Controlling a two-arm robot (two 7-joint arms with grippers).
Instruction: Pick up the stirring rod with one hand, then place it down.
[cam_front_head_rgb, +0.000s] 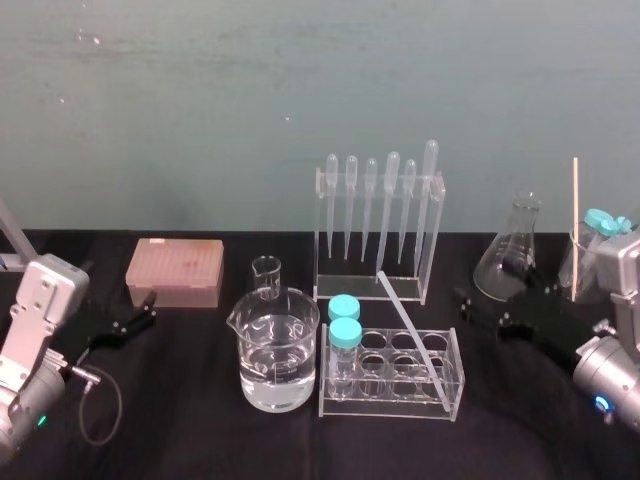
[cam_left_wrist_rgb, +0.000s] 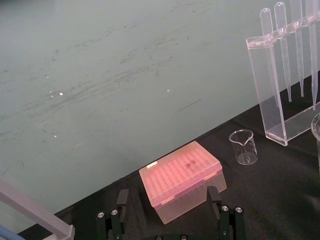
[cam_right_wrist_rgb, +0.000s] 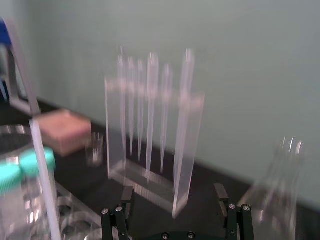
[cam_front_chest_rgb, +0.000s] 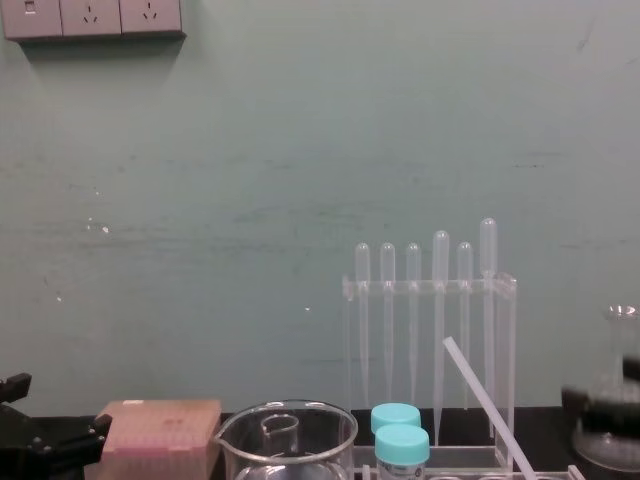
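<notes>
The long, thin translucent whitish stirring rod (cam_front_head_rgb: 408, 322) leans in the clear acrylic tube rack (cam_front_head_rgb: 392, 400). Its lower end is down in a right-hand well and its upper end tilts back and to the left, toward the foot of the clear acrylic pipette stand (cam_front_head_rgb: 378, 285). That upper end stands free above the rack's rim, with air around it. Two teal-capped vials (cam_front_head_rgb: 344, 320) fill the rack's left corner, just beside a large glass beaker of water (cam_front_head_rgb: 278, 360).

The black right gripper (cam_front_head_rgb: 468, 308) hangs low to the right of the rack, fingers spread wide apart with nothing between them. A strip of bare black tabletop (cam_front_head_rgb: 200, 440) separates it from the rack's end wall. A glass conical flask (cam_front_head_rgb: 515, 250) stands close behind it.

The black left gripper (cam_front_head_rgb: 145, 308) sits far left, fingers likewise spread and holding nothing, next to a pink lidded plastic box (cam_front_head_rgb: 174, 272). The front edge of the table is open.
</notes>
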